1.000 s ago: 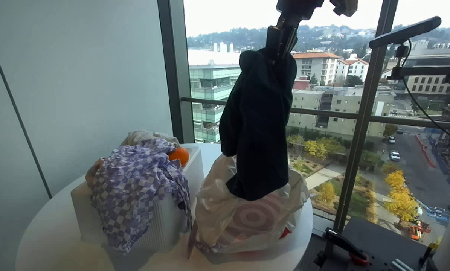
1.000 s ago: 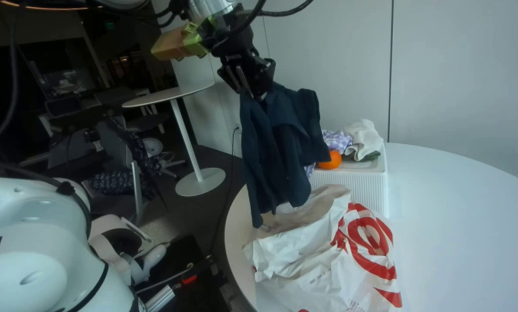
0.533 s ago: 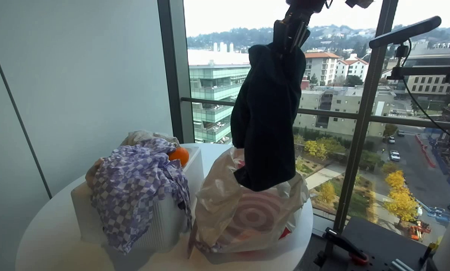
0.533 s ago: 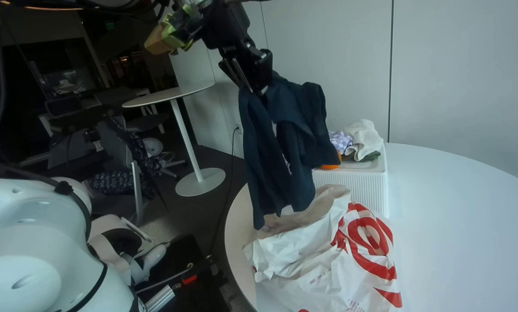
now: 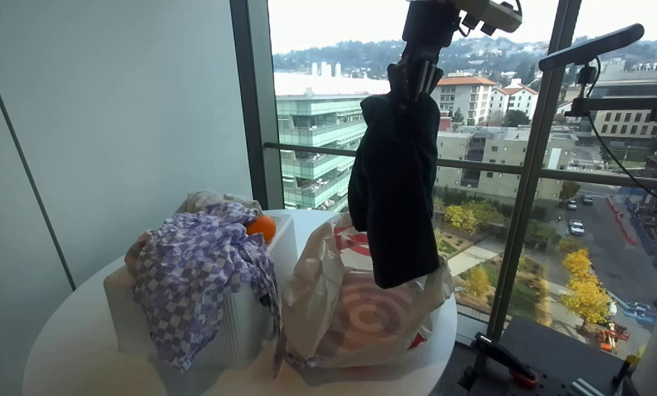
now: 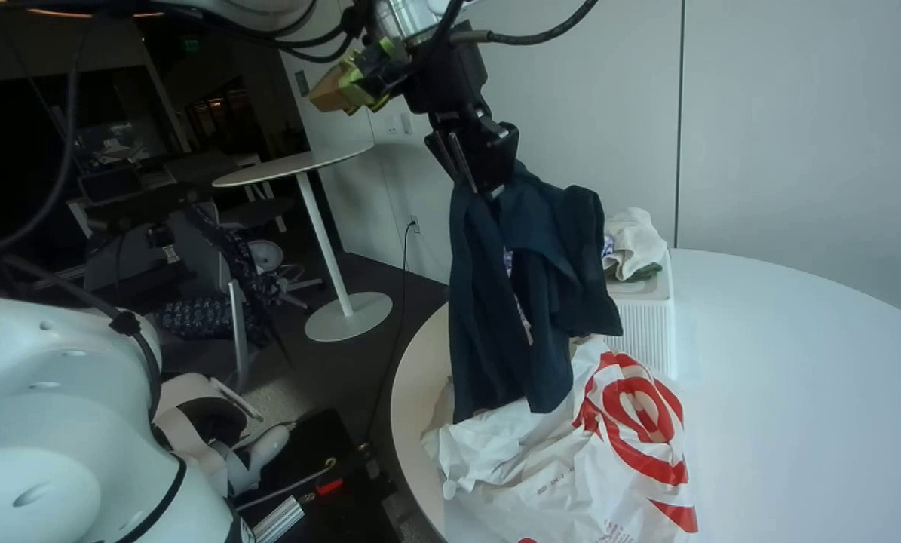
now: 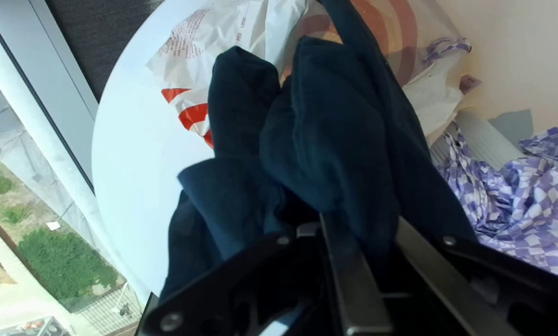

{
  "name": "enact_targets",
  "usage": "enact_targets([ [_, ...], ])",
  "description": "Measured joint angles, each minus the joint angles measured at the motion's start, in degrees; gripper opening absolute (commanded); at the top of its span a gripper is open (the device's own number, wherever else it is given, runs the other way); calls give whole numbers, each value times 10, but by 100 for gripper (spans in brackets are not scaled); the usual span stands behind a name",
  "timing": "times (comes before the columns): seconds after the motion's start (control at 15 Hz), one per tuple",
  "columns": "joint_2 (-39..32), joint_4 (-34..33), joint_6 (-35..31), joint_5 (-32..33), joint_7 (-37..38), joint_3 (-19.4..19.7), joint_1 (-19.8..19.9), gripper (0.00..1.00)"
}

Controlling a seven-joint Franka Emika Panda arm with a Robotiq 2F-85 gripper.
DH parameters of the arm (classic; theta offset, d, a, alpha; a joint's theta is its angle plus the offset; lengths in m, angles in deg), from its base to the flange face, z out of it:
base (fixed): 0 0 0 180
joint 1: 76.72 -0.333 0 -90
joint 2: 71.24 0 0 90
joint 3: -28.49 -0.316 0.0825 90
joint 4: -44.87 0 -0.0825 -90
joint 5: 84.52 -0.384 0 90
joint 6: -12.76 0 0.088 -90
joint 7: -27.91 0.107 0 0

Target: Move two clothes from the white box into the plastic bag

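Gripper (image 5: 410, 99): black, near the top of the frame, right of centre, in an exterior view. Jaws were clamped on the dark garment (image 6: 529, 294); fingertips were partly lost in its folds. The arm above ran off the top edge.

Dark garment: suspended, covering part of the plastic bag (image 6: 525, 460) in both exterior views; whether the hem touched the bag could not be told. Plain navy, reading near black in an exterior view, it fell in long folds.

Checked garment (image 5: 196, 280): purple and white, crumpled, draped over the side of the white box (image 5: 240, 335) at lower left of the frame. The right edge cut it off in the wrist view; in an exterior view only scraps showed past the dark cloth.

White box: ribbed side, contents mostly covered; an orange item (image 5: 261, 226) and a pale cloth (image 6: 635, 241) lay at the top.

Plastic bag: whitish, crinkled, on the round white table (image 6: 797, 422); what lay inside was indistinct. It bore a red bullseye mark (image 6: 638, 411), creased, and fine print (image 7: 185, 37) too small to read.
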Motion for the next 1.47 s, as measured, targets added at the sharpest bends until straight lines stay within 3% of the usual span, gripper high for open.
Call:
enact_targets([
  [0.33,-76,-7,-1,-2,-17,-2,-13,5],
  [0.8,-95,83,-9,-3,-17,-39,-49,5],
  [1.47,-194,121,-189,40,22,-61,-43,5],
])
